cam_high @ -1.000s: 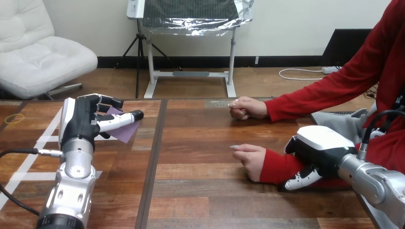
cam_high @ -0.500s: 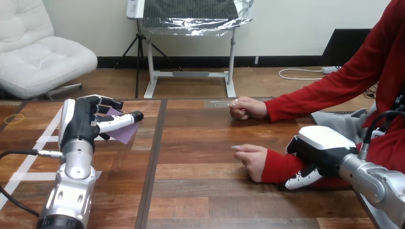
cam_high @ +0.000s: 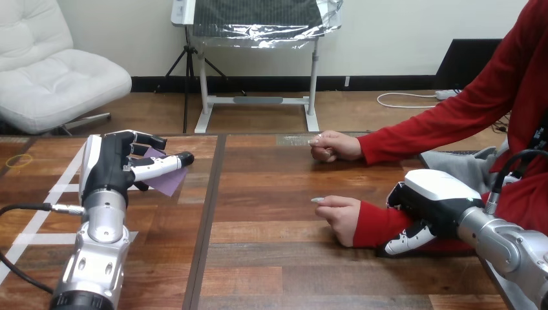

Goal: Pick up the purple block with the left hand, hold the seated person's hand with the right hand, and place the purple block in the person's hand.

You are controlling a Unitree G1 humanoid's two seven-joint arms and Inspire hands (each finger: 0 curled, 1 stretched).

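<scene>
The purple block [cam_high: 170, 183] is in my left hand [cam_high: 114, 166] at the table's left, fingers curled over its far side and the thumb lying across its top. Whether its lower corner touches the wood I cannot tell. At the right, my right hand [cam_high: 434, 201] lies over the person's red-sleeved forearm [cam_high: 378, 223], with its fingers [cam_high: 404, 240] curled round the far side of the sleeve. The person's hand [cam_high: 338, 213] rests on the table just left of it, palm down and fingers pointing left.
The person's other hand [cam_high: 333, 145] sits as a loose fist farther back on the table [cam_high: 278, 265]. White tape lines [cam_high: 63, 188] cross the table's left part. A thin ring [cam_high: 19, 160] lies at the far left.
My right hand has shifted slightly to the right along the sleeve. The left hand and the block have barely moved.
</scene>
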